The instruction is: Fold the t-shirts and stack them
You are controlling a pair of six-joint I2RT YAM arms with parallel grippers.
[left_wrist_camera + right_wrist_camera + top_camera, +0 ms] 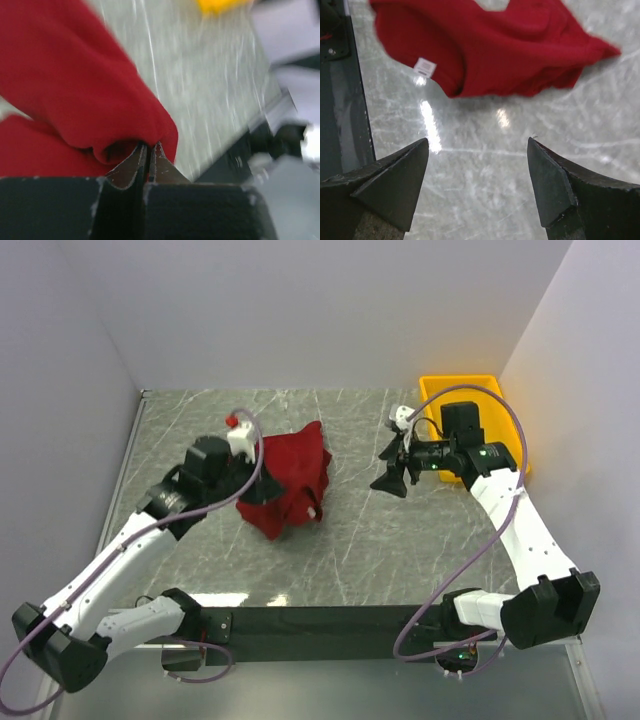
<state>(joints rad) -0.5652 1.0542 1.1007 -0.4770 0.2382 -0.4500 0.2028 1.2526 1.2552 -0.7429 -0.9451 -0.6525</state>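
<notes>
A dark red t-shirt point(290, 480) sits bunched and unfolded on the grey marbled surface point(380, 550), well apart from the yellow tray point(460, 382) that stands in the far corner. Seen from the top camera, the cloth peaks toward the back wall and spreads into loose folds nearer the arms' bases.

The left gripper point(260, 490) meets the garment on the side facing away from the tray. Its jaws are pressed together on a fold of the red cloth, and the left wrist camera, though blurred, shows the fabric point(75, 75) draped over and around the pinched tips of that gripper point(149, 146). A sliver of the tray point(217, 5) shows at the top of the same view.

The right gripper point(390, 480) hangs between the tray and the t-shirt, nearer the tray and apart from the cloth. Its jaws stand wide and grasp nothing. In the right wrist camera the two dark tips of this gripper point(477, 142) frame bare surface, with the t-shirt point(495, 50) lying beyond them on the side away from the tray.

A small white tag point(425, 66) shows at the garment's edge, close to the dark strip along the surface's near edge.
</notes>
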